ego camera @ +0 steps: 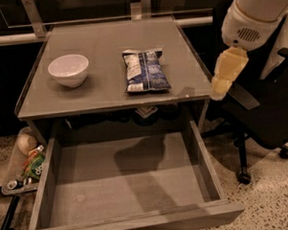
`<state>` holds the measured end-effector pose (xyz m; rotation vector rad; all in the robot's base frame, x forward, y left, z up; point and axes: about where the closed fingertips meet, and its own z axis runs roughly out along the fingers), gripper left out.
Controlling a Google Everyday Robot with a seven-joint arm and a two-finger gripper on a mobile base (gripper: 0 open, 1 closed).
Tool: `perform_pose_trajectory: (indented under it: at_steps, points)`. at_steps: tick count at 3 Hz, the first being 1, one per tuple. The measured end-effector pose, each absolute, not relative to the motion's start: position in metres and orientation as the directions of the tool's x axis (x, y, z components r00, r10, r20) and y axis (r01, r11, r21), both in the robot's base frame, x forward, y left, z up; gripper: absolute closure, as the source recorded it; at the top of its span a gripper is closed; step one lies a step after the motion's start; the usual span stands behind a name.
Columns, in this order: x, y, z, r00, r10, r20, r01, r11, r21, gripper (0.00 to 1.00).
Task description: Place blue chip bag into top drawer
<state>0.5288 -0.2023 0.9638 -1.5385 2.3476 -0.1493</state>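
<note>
The blue chip bag (144, 70) lies flat on the grey tabletop (107, 37), right of centre, dark blue with white panels. The top drawer (123, 185) is pulled out below the table's front edge, and its flat bottom holds nothing. My gripper (227, 73), yellowish under the white arm, hangs at the table's right edge, to the right of the bag and apart from it, above the drawer's right wall. It holds nothing that I can see.
A white bowl (68, 69) stands on the left of the tabletop. A black office chair (266, 111) stands close on the right. A tray with clutter (24, 163) sits on the floor at the left. A metal rail (16, 38) runs behind the table.
</note>
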Motion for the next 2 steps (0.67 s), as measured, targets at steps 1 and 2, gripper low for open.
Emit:
perform_pose_trajectory:
  at_steps: [1, 2]
  points:
    - [0.583, -0.186, 0.954, -0.377, -0.904, -0.201, -0.866, 0.421, -0.270, 0.00]
    - [0.622, -0.165, 0.946, -0.352, -0.916, -0.194, -0.879, 0.394, -0.266, 0.00]
